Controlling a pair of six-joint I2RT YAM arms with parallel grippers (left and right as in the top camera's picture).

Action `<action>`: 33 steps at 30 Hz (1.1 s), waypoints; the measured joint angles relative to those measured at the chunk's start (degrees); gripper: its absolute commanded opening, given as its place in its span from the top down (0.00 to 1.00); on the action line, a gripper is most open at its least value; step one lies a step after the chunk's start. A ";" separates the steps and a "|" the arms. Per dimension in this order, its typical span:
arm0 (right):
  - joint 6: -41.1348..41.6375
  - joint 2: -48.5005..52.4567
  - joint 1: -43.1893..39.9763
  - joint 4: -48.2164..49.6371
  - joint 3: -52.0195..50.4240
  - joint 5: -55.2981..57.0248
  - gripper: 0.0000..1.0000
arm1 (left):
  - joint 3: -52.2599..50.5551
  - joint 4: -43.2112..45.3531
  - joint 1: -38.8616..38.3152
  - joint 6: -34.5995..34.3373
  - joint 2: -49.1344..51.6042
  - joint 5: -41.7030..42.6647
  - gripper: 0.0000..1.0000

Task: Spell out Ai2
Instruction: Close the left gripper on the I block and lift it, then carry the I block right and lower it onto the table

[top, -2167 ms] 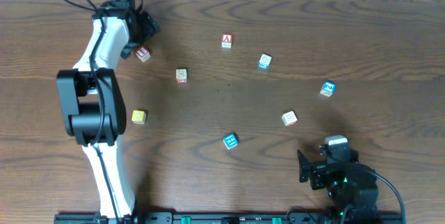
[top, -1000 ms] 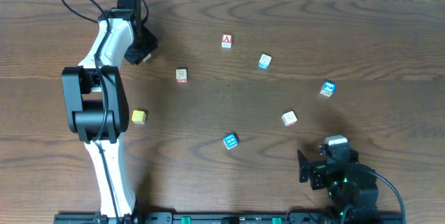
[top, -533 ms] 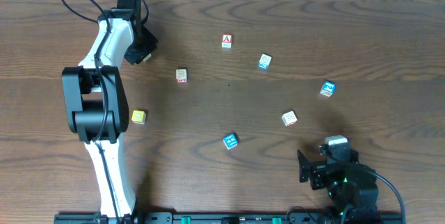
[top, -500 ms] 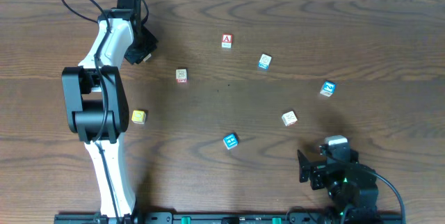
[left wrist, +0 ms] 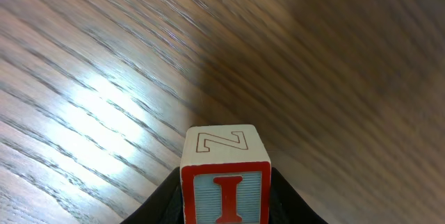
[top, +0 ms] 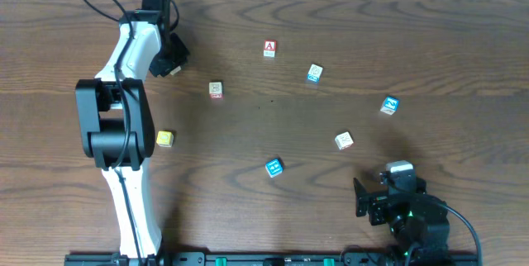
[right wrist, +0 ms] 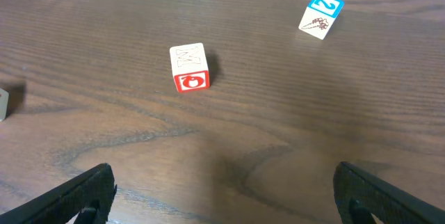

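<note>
I block [left wrist: 225, 190] seemingly pinched inside left gripper [left wrist: 227, 209]

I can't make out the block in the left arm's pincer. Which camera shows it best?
Left wrist: the block sits close up, red I facing the lens. Overhead, the left pincer mostly covers it. The right wrist view misses it.

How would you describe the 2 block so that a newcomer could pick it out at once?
Start at the right gripper, at the right of the table. Two blocks lie just beyond it: a cream block with a red face and, farther right and back, the 2 block. It is the rightmost block on the table and alone shows a white 2 on blue.
</note>
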 measured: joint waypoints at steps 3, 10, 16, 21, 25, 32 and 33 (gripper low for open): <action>0.00 0.00 0.00 0.00 0.00 0.00 0.01 | 0.00 -0.76 -2.16 2.27 -0.70 -0.48 0.94; 0.00 0.00 0.00 0.00 0.00 0.00 0.01 | 0.00 -0.74 -12.48 7.93 -7.26 -3.04 0.94; 0.00 0.00 0.00 0.00 0.00 0.00 0.01 | 0.00 -0.59 -22.93 11.30 -10.03 -5.38 0.94; 0.02 0.00 0.00 0.00 0.00 0.00 0.01 | 0.00 -0.59 -28.04 15.52 -9.51 -5.99 0.94; 0.00 0.00 0.00 0.00 0.00 0.00 0.01 | 0.00 -0.63 -29.83 18.93 -8.68 -2.34 0.94; 0.02 0.00 0.00 0.00 0.00 0.00 0.01 | 0.00 -0.66 -30.01 20.44 -5.86 1.62 0.95; 0.00 0.00 0.00 0.00 0.00 0.00 0.01 | 0.00 -0.66 -30.16 20.48 -5.29 1.79 0.94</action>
